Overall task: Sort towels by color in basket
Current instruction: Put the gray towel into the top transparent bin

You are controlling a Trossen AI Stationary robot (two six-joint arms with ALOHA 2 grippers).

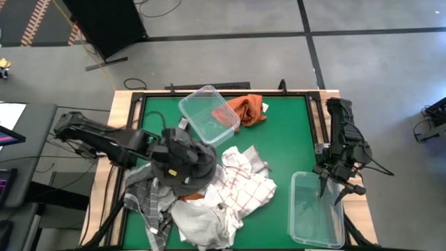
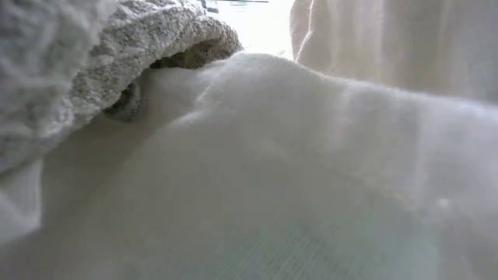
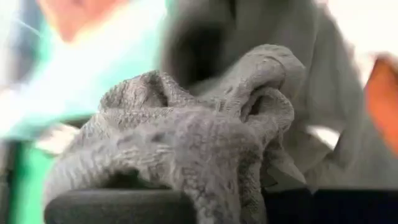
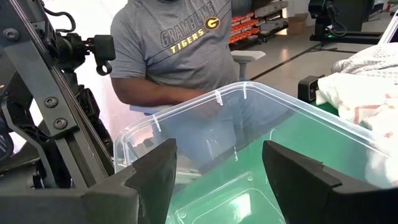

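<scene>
Pinching a dark grey towel (image 1: 187,183) in the cloth pile at the table's (image 1: 286,132) near-left, the left gripper (image 1: 182,166) has its fingers pressed together. Right gripper (image 1: 333,183) hangs spread over a clear bin (image 1: 317,210) at the near-right corner.

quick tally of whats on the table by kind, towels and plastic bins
towels: at least 7 (2 rust-orange towels, 2 dark grey towels, grey plaid towel, white towel with red grid lines, plain white towel)
clear plastic bins: 2 (far bin, right bin)
total: at least 9
</scene>
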